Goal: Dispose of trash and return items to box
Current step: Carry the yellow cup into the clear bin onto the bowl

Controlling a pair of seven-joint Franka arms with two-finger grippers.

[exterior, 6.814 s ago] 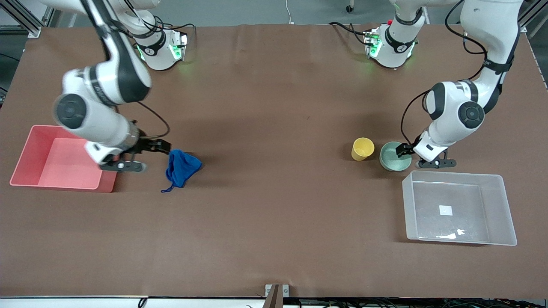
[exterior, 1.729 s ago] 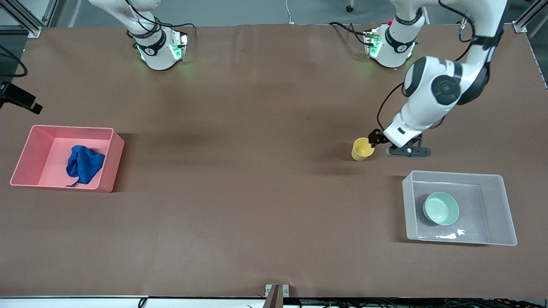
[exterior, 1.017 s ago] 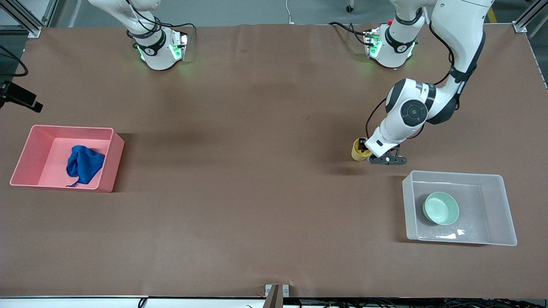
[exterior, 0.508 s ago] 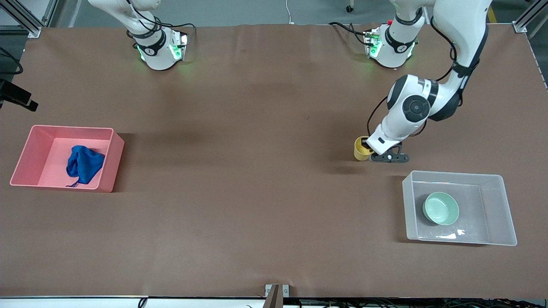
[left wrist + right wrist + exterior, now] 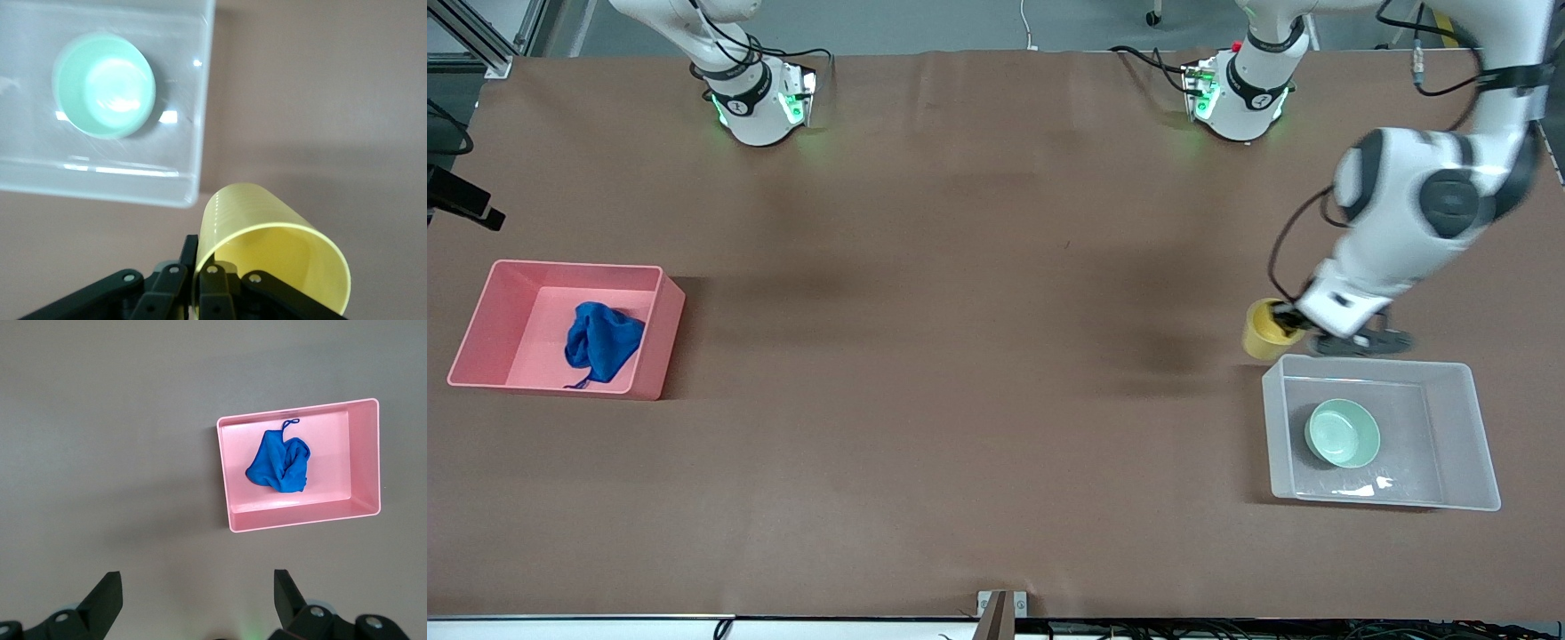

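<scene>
Fingers [image 5: 200, 283] pinching yellow cup [image 5: 1264, 330], now lifted beside box [image 5: 1458, 378]

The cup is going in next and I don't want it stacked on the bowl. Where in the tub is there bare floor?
The translucent clear plastic tub has bare floor toward the left arm's end, beside the mint-green round bowl. The left gripper grips the yellow plastic cup just outside the tub's wall.
</scene>
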